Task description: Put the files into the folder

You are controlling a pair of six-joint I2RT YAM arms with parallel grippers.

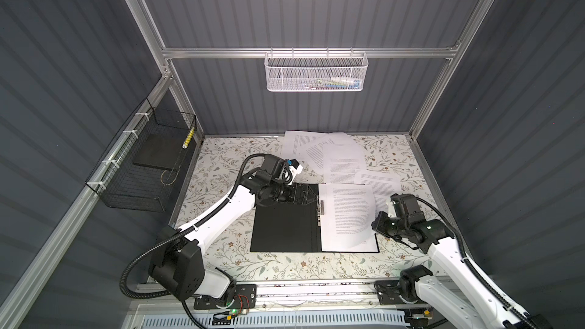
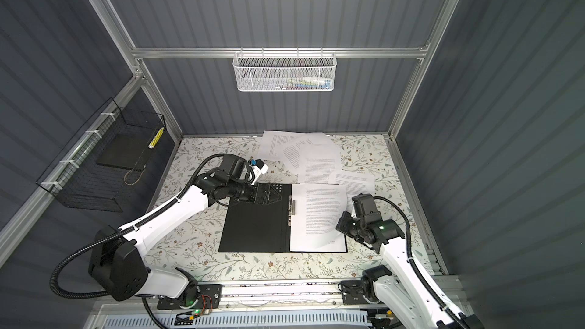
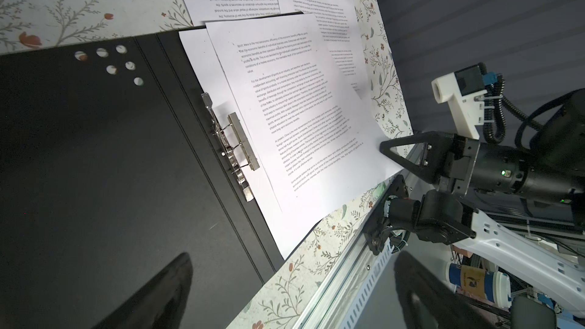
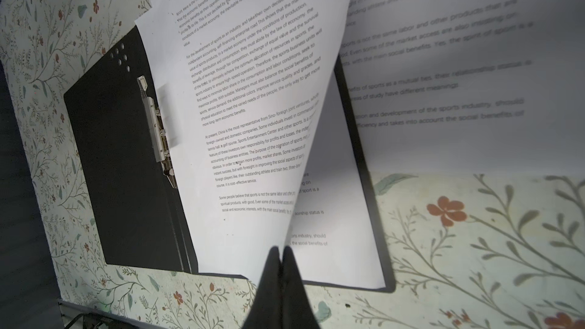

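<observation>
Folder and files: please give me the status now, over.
Left tool open, over left flap of the folder. Right tool shut on one sheet, curled above the right half. Other sheets loose behind the folder. Nothing seen in the way.

One folder (image 1: 285, 232), at least six sheets (image 1: 345, 216), two baskets (image 1: 285, 74), two arms (image 1: 221, 213).

Tabletop (image 1: 285, 267) has a pale floral-print cover with leafy twigs and small red-brown flowers. The folder (image 1: 285, 229) lies open and flat near the middle, black inside up, metal spine clip (image 1: 320, 208) along the centre. Printed paper sheets (image 1: 329, 153) lie loose at the far side in a messy overlapping fan that reaches the back edge. The nearest ones meet the folder's far right edge; over or under, can't tell.
</observation>
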